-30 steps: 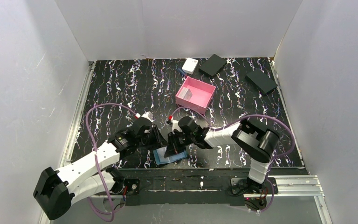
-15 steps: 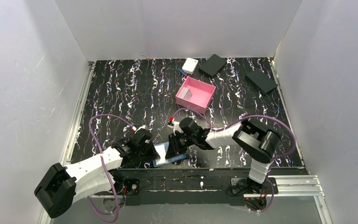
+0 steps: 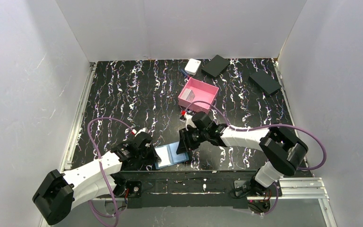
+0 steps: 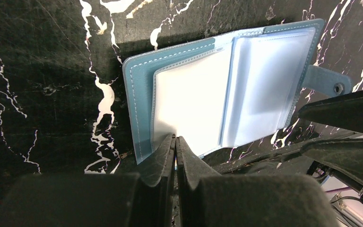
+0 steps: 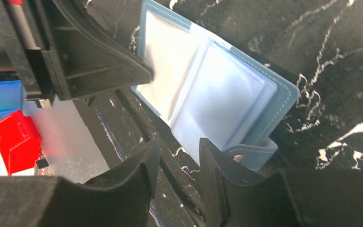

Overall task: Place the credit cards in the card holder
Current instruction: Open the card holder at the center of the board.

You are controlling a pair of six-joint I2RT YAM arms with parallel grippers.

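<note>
Card holder (image 4: 227,90): open flat on the desk (image 4: 42,71), clear sleeves up, directly ahead of the left hand (image 4: 175,142). Snap tab (image 4: 328,82) on the side away from it.

Left hand clenched, tips meeting at the near edge of the inner sleeve. Pinching a leaf or only pressing it: cannot tell.

Right hand (image 5: 178,144) released, nothing between its fingers, tab just past its tips.

Judgement: holder light, floppy at the fold, sleeves thin and slick. Likely to skid, so pin a cover edge while loading.

Credit cards (image 3: 192,97): probably the pale flat piece in the pink tray (image 3: 194,107), well beyond the right hand. Stiff and thin; take by the edges.
</note>
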